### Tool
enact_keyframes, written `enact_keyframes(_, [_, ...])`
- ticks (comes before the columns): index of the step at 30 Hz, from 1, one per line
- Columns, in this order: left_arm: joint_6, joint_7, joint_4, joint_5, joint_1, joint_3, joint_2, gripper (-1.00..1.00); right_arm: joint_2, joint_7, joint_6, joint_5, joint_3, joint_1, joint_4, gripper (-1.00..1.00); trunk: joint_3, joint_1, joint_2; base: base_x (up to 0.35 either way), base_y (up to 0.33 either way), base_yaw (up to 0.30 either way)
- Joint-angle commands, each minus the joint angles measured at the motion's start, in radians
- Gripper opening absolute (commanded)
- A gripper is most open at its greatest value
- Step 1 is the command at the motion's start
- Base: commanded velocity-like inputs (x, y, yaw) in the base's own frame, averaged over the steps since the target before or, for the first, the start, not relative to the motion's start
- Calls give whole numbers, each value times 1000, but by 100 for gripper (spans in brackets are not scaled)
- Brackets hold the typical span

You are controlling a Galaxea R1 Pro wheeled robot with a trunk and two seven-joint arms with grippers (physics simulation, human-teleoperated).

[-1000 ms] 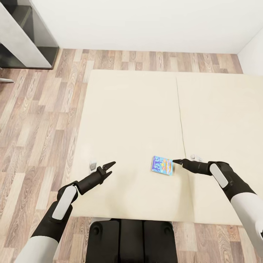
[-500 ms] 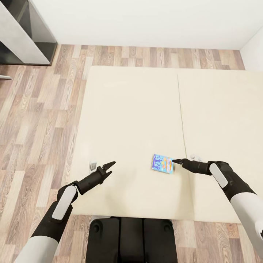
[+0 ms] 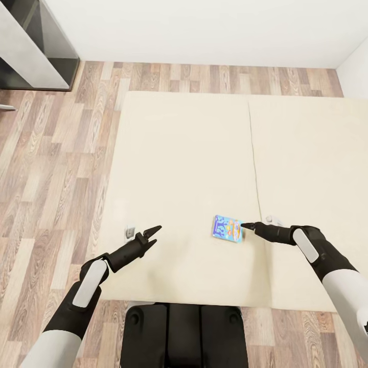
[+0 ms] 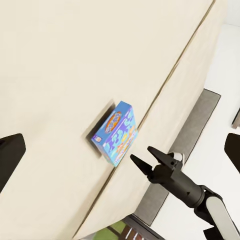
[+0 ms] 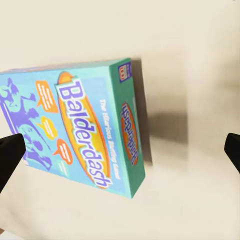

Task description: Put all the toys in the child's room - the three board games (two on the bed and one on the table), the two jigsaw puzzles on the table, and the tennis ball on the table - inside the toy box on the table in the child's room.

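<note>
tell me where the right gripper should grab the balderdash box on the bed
Probably across its two long side edges, coming down from above. The Balderdash box lies flat on the bed, so only the thin sides offer a pinch. The open right gripper sits just beside it.

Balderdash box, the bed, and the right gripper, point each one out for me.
Balderdash box [image 5: 75, 135]: right wrist view, printed top face.
bed [image 3: 179, 153]: head view, bare mattress.
right gripper [image 3: 244, 225]: head view, fingertips beside the box.

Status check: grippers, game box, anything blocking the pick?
Right gripper open, tips at the edge of the Balderdash box, not gripping. Left gripper open, off to the side. Box flat on the bed; nothing in the way.
</note>
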Motion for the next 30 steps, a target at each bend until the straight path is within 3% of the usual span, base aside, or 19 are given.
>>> enact_keyframes(1, [8, -1, 0, 4, 0, 2, 0, 100, -1, 2, 2, 0, 3, 0, 0, 100, -1, 1, -2, 0, 7, 0])
enact_keyframes(16, [7, -2, 0, 5, 0, 2, 1, 100, 1, 3, 0, 0, 3, 0, 0, 100, -1, 1, -2, 0, 141, 0])
enact_keyframes(30, [7, -1, -1, 2, 0, 2, 1, 100, -2, 4, 0, 0, 3, -1, -1, 100, -1, 1, -2, 0, 30, 0])
